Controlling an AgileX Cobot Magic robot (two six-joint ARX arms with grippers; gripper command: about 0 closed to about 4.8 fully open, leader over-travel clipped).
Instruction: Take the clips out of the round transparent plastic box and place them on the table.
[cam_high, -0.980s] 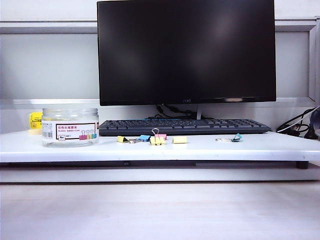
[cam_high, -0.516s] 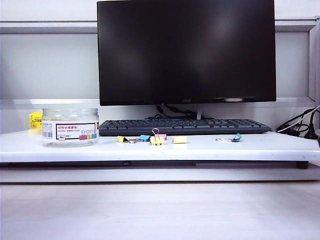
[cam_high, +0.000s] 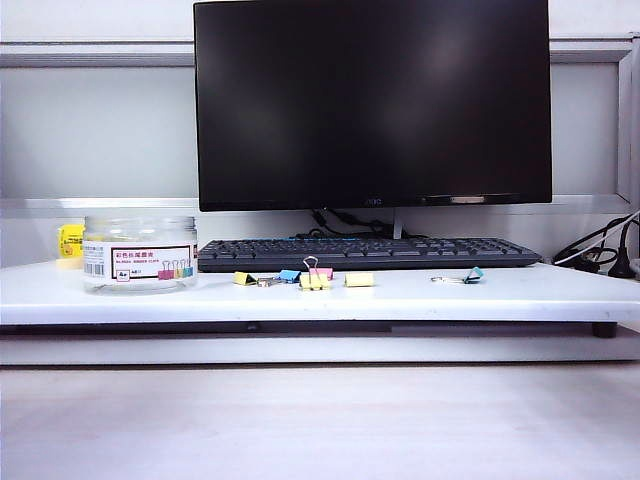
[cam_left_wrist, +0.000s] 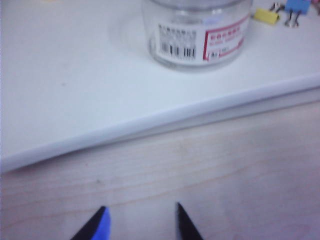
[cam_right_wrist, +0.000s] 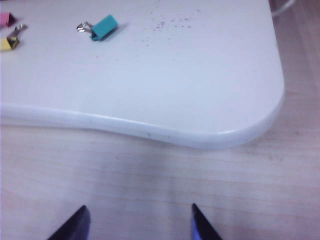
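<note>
Two grippers, left (cam_left_wrist: 140, 222) and right (cam_right_wrist: 137, 222), jaws apart, empty, over wood-grain surface (cam_right_wrist: 150, 175); three yellow clips (cam_high: 314, 281) on table (cam_high: 300, 300) beside round transparent plastic box (cam_high: 139, 254).

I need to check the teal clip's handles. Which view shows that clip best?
The right wrist view: the teal clip lies close and large on the table, silver handles visible. The exterior view shows it small, side-on. The left wrist view does not show it.

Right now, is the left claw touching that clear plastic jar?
Apart. The left wrist view shows the left gripper, open, over the lower wood surface, with white table between it and the round transparent plastic box.
</note>
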